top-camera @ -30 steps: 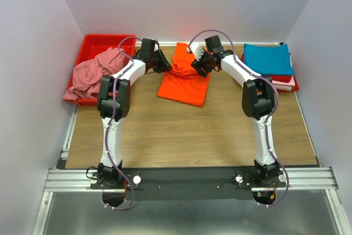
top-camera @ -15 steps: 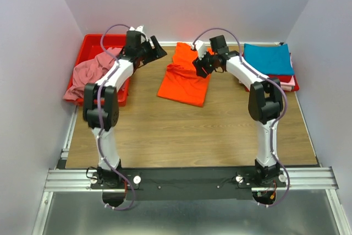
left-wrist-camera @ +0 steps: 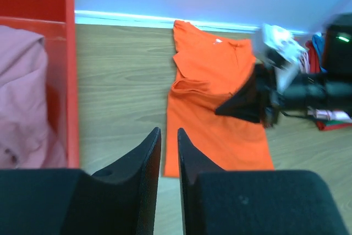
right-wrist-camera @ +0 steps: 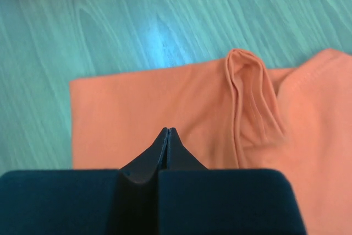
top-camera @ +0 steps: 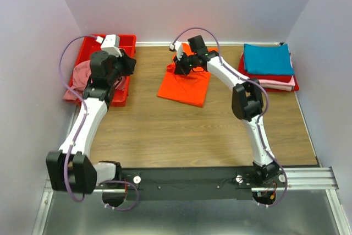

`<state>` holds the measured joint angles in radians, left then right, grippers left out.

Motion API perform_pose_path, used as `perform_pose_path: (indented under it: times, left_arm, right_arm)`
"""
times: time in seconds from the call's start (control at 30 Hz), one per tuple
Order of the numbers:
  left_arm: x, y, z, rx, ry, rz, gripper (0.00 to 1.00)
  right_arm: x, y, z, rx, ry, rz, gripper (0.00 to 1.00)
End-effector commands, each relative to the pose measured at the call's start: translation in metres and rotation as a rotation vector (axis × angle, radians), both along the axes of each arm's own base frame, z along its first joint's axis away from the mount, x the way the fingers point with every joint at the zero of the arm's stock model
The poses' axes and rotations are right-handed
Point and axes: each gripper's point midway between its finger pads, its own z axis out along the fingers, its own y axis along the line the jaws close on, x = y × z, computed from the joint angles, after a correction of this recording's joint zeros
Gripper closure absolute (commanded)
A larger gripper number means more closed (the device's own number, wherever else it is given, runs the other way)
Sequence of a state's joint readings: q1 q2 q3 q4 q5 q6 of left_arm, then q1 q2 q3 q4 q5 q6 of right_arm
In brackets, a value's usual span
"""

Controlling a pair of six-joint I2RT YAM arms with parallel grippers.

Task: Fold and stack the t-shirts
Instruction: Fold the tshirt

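Right end effector [right-wrist-camera: 168, 131] has its two fingers pressed together with no cloth seen between them. Its tip is low over the left part of the orange t-shirt [right-wrist-camera: 137, 108], just in front of a raised ridge of bunched cloth [right-wrist-camera: 247, 97]; whether it touches the fabric cannot be told. That shirt lies spread on the tabletop [top-camera: 192, 130] at the far middle, one long side doubled over itself.

Left end effector [left-wrist-camera: 168, 133] is spread only a little, with a narrow gap and nothing in it. It is in the air by the right wall of the red bin [top-camera: 124, 39] and points across bare wood toward the orange shirt, well apart from it. A dusty pink t-shirt [top-camera: 82, 72] lies crumpled in the bin and spills over its near-left rim.

At the far right, a folded teal t-shirt [top-camera: 267, 59] tops a stack, with a red t-shirt [top-camera: 286, 78] and a pale pink t-shirt [top-camera: 275, 84] showing at the edges beneath.
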<state>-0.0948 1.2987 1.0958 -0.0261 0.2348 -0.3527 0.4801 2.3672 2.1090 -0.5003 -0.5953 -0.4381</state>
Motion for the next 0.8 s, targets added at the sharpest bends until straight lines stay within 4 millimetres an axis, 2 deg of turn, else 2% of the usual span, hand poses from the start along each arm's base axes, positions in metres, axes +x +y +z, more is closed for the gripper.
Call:
perform_pose_path:
  times: [0.0, 0.07, 0.1, 0.17, 0.27, 0.3, 0.33, 0.37, 0.4, 0.43, 0.47, 0.5, 0.53, 0.57, 0.63, 0.7, 0.77]
  left_arm:
    - [-0.032, 0.013, 0.014, 0.081, -0.097, 0.023, 0.75]
    - [-0.044, 0.015, 0.017, 0.085, -0.114, 0.022, 0.75]
    - [-0.049, 0.016, 0.010, 0.089, -0.097, 0.018, 0.75]
    - [-0.057, 0.016, 0.012, 0.088, -0.108, 0.015, 0.75]
    - [-0.066, 0.012, 0.009, 0.084, -0.103, -0.008, 0.75]
    - [-0.069, 0.013, 0.007, 0.084, -0.101, -0.008, 0.75]
    - [-0.071, 0.012, 0.006, 0.085, -0.102, -0.014, 0.75]
    - [-0.072, 0.013, 0.006, 0.086, -0.104, -0.013, 0.75]
    - [-0.073, 0.013, 0.002, 0.084, -0.095, -0.011, 0.75]
    - [-0.074, 0.012, -0.001, 0.083, -0.090, -0.014, 0.70]
    - [-0.074, 0.011, -0.002, 0.078, -0.086, -0.019, 0.64]
    - [-0.072, 0.010, -0.008, 0.073, -0.073, -0.023, 0.56]
    - [-0.072, 0.008, -0.012, 0.059, -0.059, -0.030, 0.45]
    - [-0.069, 0.005, -0.020, 0.053, -0.033, -0.046, 0.42]
    - [-0.067, -0.002, -0.030, 0.027, 0.000, -0.070, 0.37]
    - [-0.065, -0.010, -0.043, -0.001, 0.041, -0.113, 0.36]
    - [-0.063, -0.017, -0.053, -0.030, 0.072, -0.138, 0.36]
  right_arm:
    - [0.014, 0.020, -0.026, -0.016, 0.034, -0.058, 0.99]
    - [0.017, 0.027, -0.035, -0.029, 0.028, -0.073, 0.99]
    - [0.024, 0.029, -0.034, -0.046, 0.003, -0.111, 0.99]
    - [0.036, 0.027, -0.050, -0.069, -0.009, -0.169, 1.00]
    - [0.064, 0.014, -0.064, -0.124, -0.077, -0.324, 1.00]
    - [0.078, 0.000, -0.066, -0.166, -0.118, -0.414, 0.99]
    - [0.085, -0.006, -0.065, -0.183, -0.147, -0.456, 0.96]
    - [0.093, -0.009, -0.064, -0.188, -0.179, -0.490, 0.89]
    - [0.102, -0.021, -0.060, -0.216, -0.218, -0.555, 0.82]
    - [0.108, -0.024, -0.055, -0.214, -0.243, -0.575, 0.75]
    - [0.110, -0.026, -0.050, -0.214, -0.254, -0.581, 0.66]
    - [0.111, -0.025, -0.039, -0.198, -0.267, -0.581, 0.53]
    - [0.113, -0.027, -0.032, -0.193, -0.277, -0.582, 0.49]
    - [0.114, -0.028, -0.027, -0.190, -0.283, -0.580, 0.44]
    - [0.114, -0.030, -0.007, -0.167, -0.300, -0.569, 0.39]
    - [0.109, -0.030, 0.006, -0.139, -0.292, -0.534, 0.28]
    - [0.101, -0.033, 0.022, -0.124, -0.291, -0.505, 0.22]
